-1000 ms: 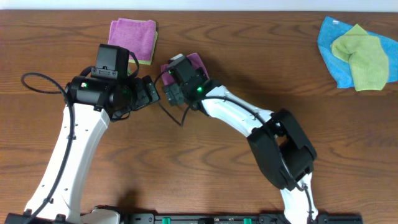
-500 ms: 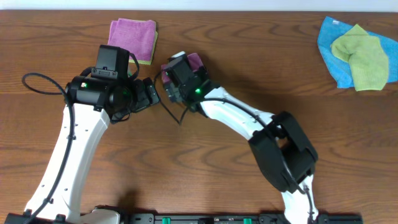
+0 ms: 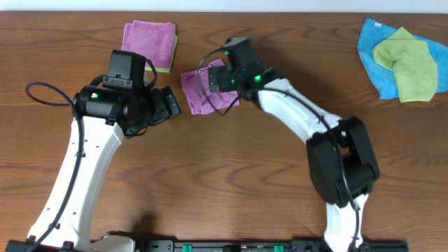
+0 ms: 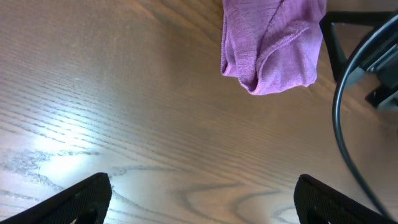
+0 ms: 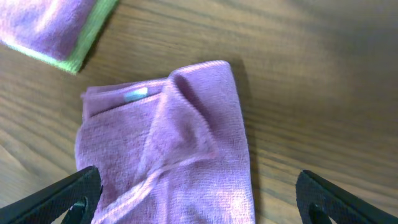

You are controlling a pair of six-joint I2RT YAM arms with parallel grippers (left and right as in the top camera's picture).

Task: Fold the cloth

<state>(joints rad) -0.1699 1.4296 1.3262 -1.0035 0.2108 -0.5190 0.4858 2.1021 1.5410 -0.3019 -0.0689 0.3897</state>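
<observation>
The cloth is a purple-lilac piece lying loosely folded and rumpled on the wooden table, between the two arms. In the right wrist view the cloth fills the space under my right gripper, whose jaws stand wide open over it, holding nothing. From overhead, the right gripper hovers at the cloth's right upper part. My left gripper is just left of the cloth, open and empty. In the left wrist view the cloth lies ahead of the left gripper, over bare wood.
A second folded purple cloth lies on a lime-green one at the back left, its corner showing as the other purple cloth. A bright blue cloth with a green cloth on it sits at the back right.
The right arm has swung back to the right, uncovering the cloth it was over. The left arm has not moved.
</observation>
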